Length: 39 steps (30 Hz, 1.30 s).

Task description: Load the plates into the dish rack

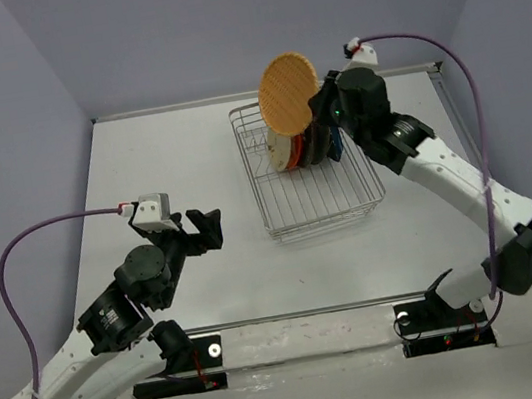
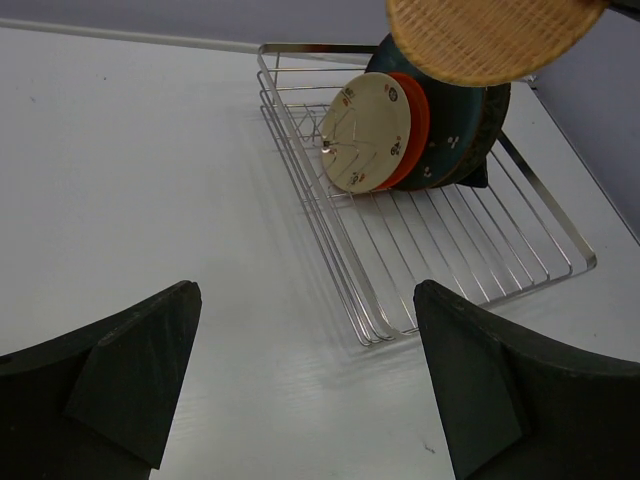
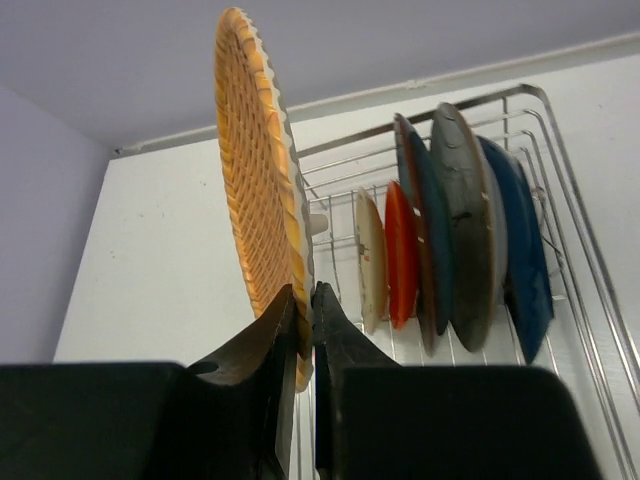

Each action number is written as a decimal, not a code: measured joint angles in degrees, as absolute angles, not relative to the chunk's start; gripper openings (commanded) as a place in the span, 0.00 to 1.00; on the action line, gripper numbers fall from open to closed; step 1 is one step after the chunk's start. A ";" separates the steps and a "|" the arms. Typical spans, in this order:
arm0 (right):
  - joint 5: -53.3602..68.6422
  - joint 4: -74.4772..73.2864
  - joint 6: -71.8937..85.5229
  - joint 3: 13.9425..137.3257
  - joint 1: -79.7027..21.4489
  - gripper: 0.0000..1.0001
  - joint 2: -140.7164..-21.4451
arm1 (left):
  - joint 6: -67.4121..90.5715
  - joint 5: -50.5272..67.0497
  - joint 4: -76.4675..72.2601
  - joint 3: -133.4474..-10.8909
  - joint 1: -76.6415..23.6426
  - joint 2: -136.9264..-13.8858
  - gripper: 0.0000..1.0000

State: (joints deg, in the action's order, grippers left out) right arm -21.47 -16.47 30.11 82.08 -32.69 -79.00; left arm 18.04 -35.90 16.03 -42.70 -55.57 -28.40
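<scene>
Holding the tan plate (image 3: 255, 190) by its lower rim, the right gripper (image 3: 303, 300) has both fingers pressed onto the plate, one on each face. The tan plate stands on edge in the air, raised above the far end of the rack (image 1: 335, 221). It touches neither the rack nor the plates already in it.

Five plates stand on edge in a row in the far part of the rack, close together and leaning slightly. In the right wrist view, counting from the side nearest the tan plate:
- cream plate (image 3: 370, 255)
- orange plate (image 3: 400, 255)
- teal plate (image 3: 420, 230)
- grey plate (image 3: 462, 230)
- blue plate (image 3: 525, 260)

The tan plate sits beside the cream plate, apart from it and higher than the row.

The left gripper (image 1: 208, 231) hovers over the table (image 1: 171, 174) to the left of the rack, well apart from it. Its fingers are spread wide with nothing between them. They point toward the rack.
</scene>
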 measured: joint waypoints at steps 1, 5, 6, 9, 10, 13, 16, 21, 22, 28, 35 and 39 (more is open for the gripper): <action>-22.41 -17.15 29.69 83.96 -33.43 0.07 -80.84 | 18.02 -35.90 16.08 -42.68 -55.44 -28.16 0.99; -28.71 -19.77 27.27 94.87 -38.15 0.07 -92.53 | 18.04 -35.81 15.99 -42.68 -55.29 -26.63 0.99; -29.82 -20.62 27.05 96.57 -38.81 0.07 -94.59 | 18.04 -35.79 15.94 -42.68 -55.22 -26.22 0.99; -32.40 -23.22 26.98 99.63 -39.20 0.07 -98.21 | 18.04 -35.62 15.88 -42.68 -55.02 -25.58 0.99; -33.19 -23.88 27.00 100.49 -39.53 0.07 -99.70 | 18.04 -35.59 15.84 -42.68 -55.00 -25.41 0.99; -36.88 -25.56 27.00 102.54 -39.86 0.07 -102.89 | 18.04 -35.48 15.86 -42.68 -55.00 -24.93 0.99; -39.24 -27.05 27.14 102.69 -40.64 0.07 -105.10 | 18.04 -35.35 15.84 -42.68 -55.00 -24.27 0.99; -41.60 -28.80 27.46 102.69 -41.78 0.07 -107.42 | 18.04 -34.96 15.81 -42.68 -55.00 -23.73 0.99; -41.69 -29.15 27.64 102.72 -41.93 0.07 -107.77 | 18.02 -34.89 15.81 -42.68 -55.00 -23.70 0.99; -41.67 -29.34 28.36 103.44 -42.09 0.07 -109.91 | 18.02 -34.63 15.81 -42.68 -55.00 -23.53 0.99; -41.45 -28.99 28.56 103.83 -42.65 0.07 -112.77 | 18.04 -34.50 15.75 -42.68 -54.72 -23.51 0.99; -41.58 -28.49 28.51 104.18 -42.94 0.07 -113.34 | 18.04 -34.48 15.70 -42.68 -54.41 -23.51 0.99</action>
